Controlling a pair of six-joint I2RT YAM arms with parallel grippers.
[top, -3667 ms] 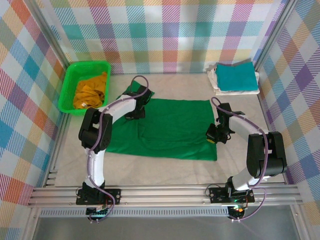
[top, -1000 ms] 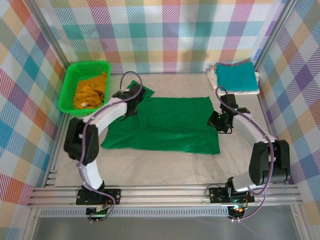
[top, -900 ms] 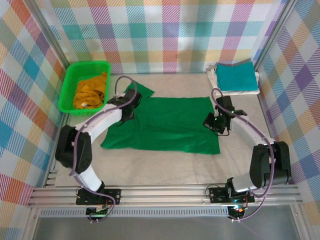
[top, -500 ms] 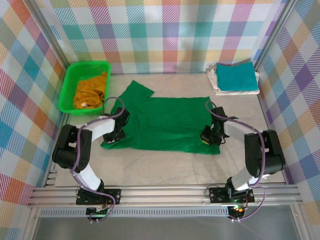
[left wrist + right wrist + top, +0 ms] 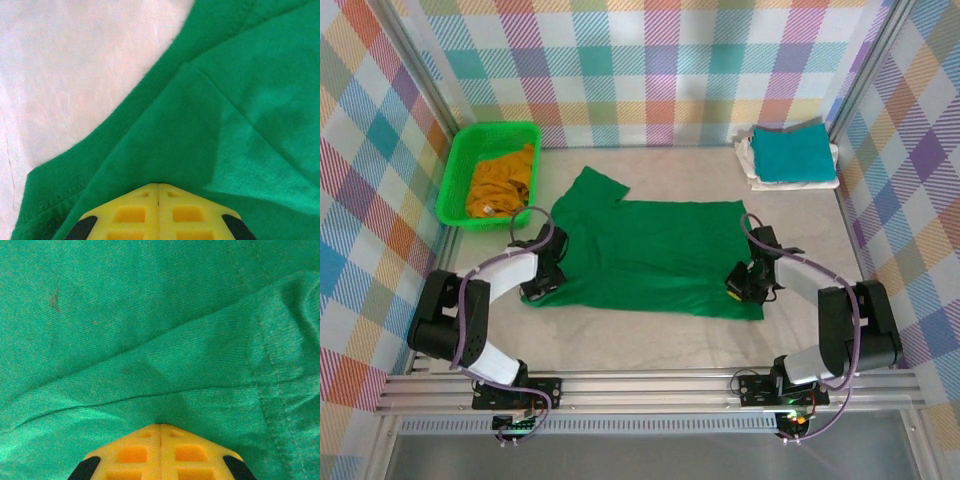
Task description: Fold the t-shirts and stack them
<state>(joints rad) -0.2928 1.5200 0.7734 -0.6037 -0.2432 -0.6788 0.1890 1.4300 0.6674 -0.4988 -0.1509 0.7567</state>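
Green cloth takes up the middle of the table: a dark green t-shirt (image 5: pixel 650 250) of soft short-sleeved knit lies spread flat on the pale beige table covering (image 5: pixel 650 330), its one visible sleeve pointing toward the far left and its body running across to the right. The left gripper (image 5: pixel 542 283) sits low at the shirt's near left corner, and the right gripper (image 5: pixel 740 283) sits low at the near right corner, both arms reaching in from the near edge.

In the left wrist view the left gripper's (image 5: pixel 158 200) yellow fingertips are pressed together with only a thin seam between them. A folded ridge of the dark green t-shirt (image 5: pixel 240 100) runs straight into the tips, with a hemmed edge and bare table covering (image 5: pixel 75 65) to the left. In the right wrist view the right gripper's (image 5: pixel 160 445) yellow fingertips are likewise squeezed tight, and creases in the dark green t-shirt (image 5: pixel 150 315) run across in front of them beside a stitched hem. In both views the tips hide the bite, so the cloth is probably, not plainly, pinched.

At the far left stands a bright green plastic basket (image 5: pixel 455 175) holding a crumpled mustard yellow t-shirt (image 5: pixel 500 185). At the far right corner a folded teal t-shirt (image 5: pixel 788 152) rests on top of a folded white t-shirt (image 5: pixel 750 165), well apart from both grippers
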